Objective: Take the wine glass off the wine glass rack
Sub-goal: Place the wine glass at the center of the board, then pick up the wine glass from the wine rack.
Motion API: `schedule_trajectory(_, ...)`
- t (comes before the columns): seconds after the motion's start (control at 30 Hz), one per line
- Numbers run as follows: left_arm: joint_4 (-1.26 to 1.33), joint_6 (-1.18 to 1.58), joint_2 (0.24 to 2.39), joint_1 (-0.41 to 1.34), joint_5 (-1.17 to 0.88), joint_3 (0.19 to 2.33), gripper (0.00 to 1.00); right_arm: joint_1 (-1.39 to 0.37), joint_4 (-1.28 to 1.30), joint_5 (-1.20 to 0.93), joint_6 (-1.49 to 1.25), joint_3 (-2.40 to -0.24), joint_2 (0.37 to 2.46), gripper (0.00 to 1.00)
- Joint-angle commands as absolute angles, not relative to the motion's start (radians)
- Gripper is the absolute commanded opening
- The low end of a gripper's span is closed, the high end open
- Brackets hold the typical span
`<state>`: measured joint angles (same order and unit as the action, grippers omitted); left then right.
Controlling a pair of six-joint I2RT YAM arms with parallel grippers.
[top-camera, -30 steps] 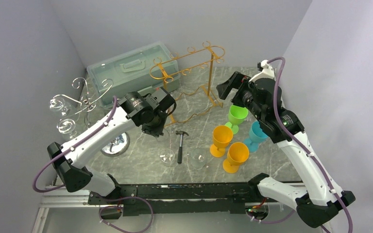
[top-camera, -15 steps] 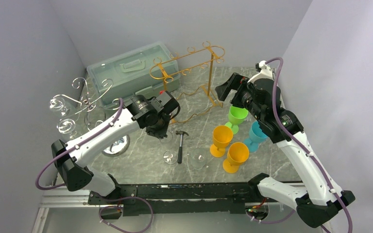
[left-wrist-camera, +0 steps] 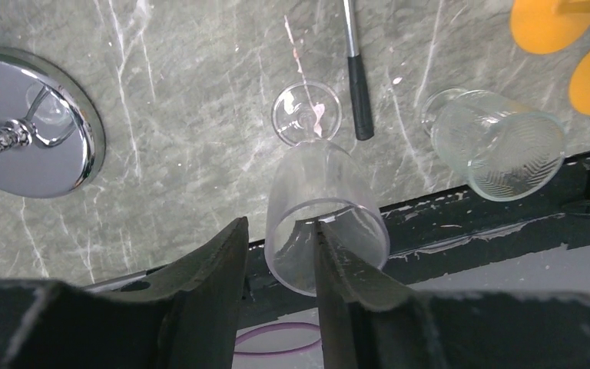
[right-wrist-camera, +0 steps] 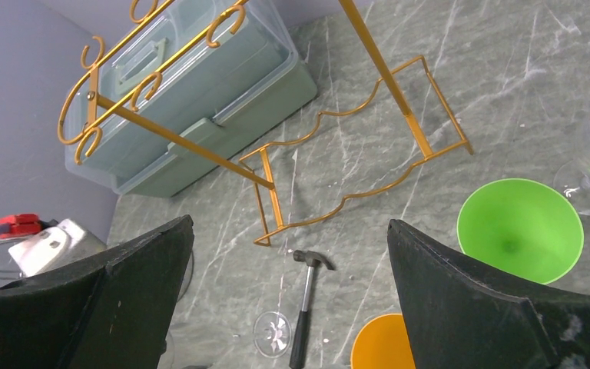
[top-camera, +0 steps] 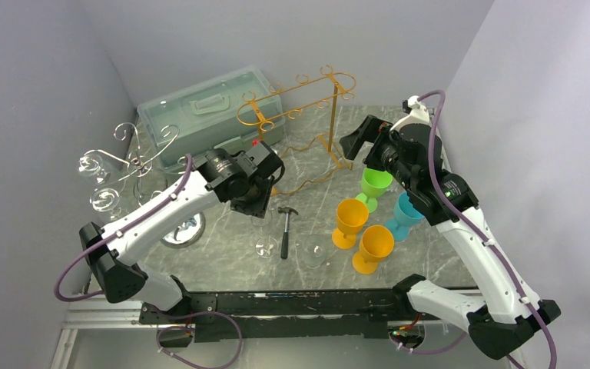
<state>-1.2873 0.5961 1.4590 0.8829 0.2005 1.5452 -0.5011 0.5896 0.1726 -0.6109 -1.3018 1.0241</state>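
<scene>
left gripper (left-wrist-camera: 276,228) hangs over the wine glass (left-wrist-camera: 319,184), which stands upright on the table (left-wrist-camera: 161,92) beside the hammer (left-wrist-camera: 357,84). its fingers are parted astride the rim wall, contact unclear, and from above the wrist hides the bowl. right gripper (right-wrist-camera: 288,224) gapes wide, empty.

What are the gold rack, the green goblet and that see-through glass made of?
Gold rack: looks like thin metal rod, gold-painted by its even sheen. Green goblet: probably plastic, opaque, matte, uniformly bright. Clear wine glass: glass or clear plastic; the table shows through it.
</scene>
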Motion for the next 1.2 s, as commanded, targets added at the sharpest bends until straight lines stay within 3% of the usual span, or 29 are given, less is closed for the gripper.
schedule_trajectory(0.0,-1.303,0.602,1.416,0.888,0.221,1.625,0.43,-0.502,0.563,0.160,-0.597,-1.319,1.022,1.00)
schedule_trajectory(0.43,-1.357,0.621,1.323,0.889,0.270,1.836,0.58,-0.503,0.562,0.177,-0.574,-1.320,1.020,1.00)
schedule_trajectory(0.63,-1.413,0.623,1.307,0.889,0.462,2.000,0.62,-0.503,0.553,0.141,-0.558,-1.343,1.034,1.00)
schedule_trajectory(1.0,-1.501,0.623,1.323,0.890,0.796,2.202,0.87,-0.502,0.559,0.082,-0.502,-1.399,1.093,1.00)
schedule_trajectory(1.17,-1.655,0.750,1.327,0.890,0.964,2.265,0.90,-0.503,0.567,0.048,-0.484,-1.413,1.119,1.00)
